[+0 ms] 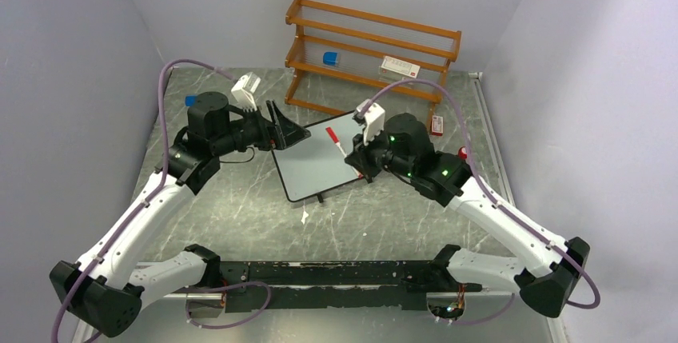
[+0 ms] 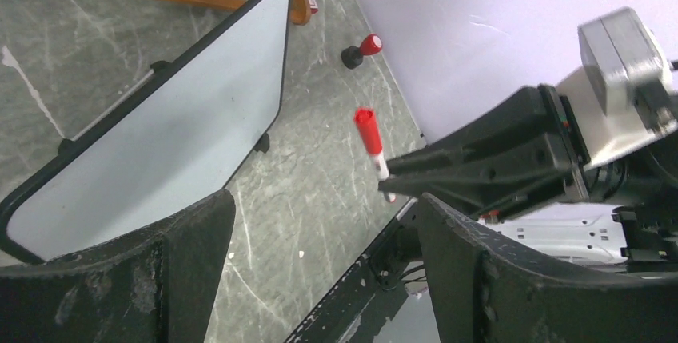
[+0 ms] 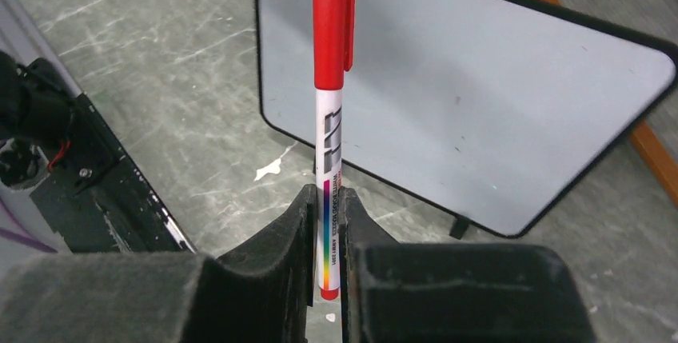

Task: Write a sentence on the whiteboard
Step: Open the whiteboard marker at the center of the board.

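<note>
At table centre: whiteboard (image 1: pixel 316 169), face up
Right gripper (image 3: pixel 324 199): clamped on capped red marker (image 3: pixel 329 119)
Left gripper (image 2: pixel 326 199): wide, empty

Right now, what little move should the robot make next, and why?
Probably bring the open left gripper to the red cap of the marker and pull it off. The right gripper is shut on the marker, the cap is still on, and the whiteboard looks blank, so it cannot write yet.

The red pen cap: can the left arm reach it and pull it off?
Probably yes. The right arm holds the pen in shut jaws, its red cap sticking out free; the left arm faces it, jaws open, nothing between.
</note>
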Available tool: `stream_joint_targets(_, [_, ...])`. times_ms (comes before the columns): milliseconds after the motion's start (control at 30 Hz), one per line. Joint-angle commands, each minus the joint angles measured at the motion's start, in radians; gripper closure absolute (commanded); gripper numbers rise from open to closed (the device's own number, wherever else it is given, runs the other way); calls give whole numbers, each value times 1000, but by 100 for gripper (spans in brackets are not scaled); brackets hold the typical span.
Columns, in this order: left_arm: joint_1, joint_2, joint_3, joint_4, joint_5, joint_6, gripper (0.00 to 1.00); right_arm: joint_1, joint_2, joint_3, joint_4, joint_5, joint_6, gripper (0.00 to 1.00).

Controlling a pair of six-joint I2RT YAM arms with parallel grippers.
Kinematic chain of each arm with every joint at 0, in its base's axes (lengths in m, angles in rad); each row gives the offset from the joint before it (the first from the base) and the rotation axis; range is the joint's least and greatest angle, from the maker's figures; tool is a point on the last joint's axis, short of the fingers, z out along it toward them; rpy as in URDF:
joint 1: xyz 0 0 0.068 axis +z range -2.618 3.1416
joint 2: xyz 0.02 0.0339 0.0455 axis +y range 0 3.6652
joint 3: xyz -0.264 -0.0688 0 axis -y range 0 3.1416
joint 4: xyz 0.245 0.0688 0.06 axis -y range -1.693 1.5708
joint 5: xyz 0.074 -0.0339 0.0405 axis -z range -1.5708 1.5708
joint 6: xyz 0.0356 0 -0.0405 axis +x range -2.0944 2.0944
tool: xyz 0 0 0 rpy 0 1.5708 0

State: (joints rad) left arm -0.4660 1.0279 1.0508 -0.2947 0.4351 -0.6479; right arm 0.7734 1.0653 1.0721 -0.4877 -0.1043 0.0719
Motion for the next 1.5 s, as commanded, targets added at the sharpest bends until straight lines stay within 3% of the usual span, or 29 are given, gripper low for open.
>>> stream_joint_targets(0, [7,20,-16,54,63,-73,15,93,28,41,55,53,-64,100])
stream_joint_targets(200, [6,41,-8,17,55,-72,24,225,75,82,74,196,-121,100])
stream_joint_targets(367, [4,52,-22,29,80,-81,41,299,116,105,83,285,-139,100])
stream_joint_targets(533, [0,56,-24,9,90,-67,58,327,136,106,110,330,-143,100])
stream_joint_targets(733, [-3,42,-43,6,94,-73,68,342,149,109,122,359,-148,100])
stream_joint_targets(1000, [-17,38,-75,17,111,-88,72,355,163,107,143,377,-145,100])
stream_joint_targets(1200, [-16,13,-94,32,89,-101,95,357,167,105,166,390,-119,100])
stream_joint_targets(1467, [-16,-73,-204,197,25,-245,95,343,66,-1,300,377,1,70])
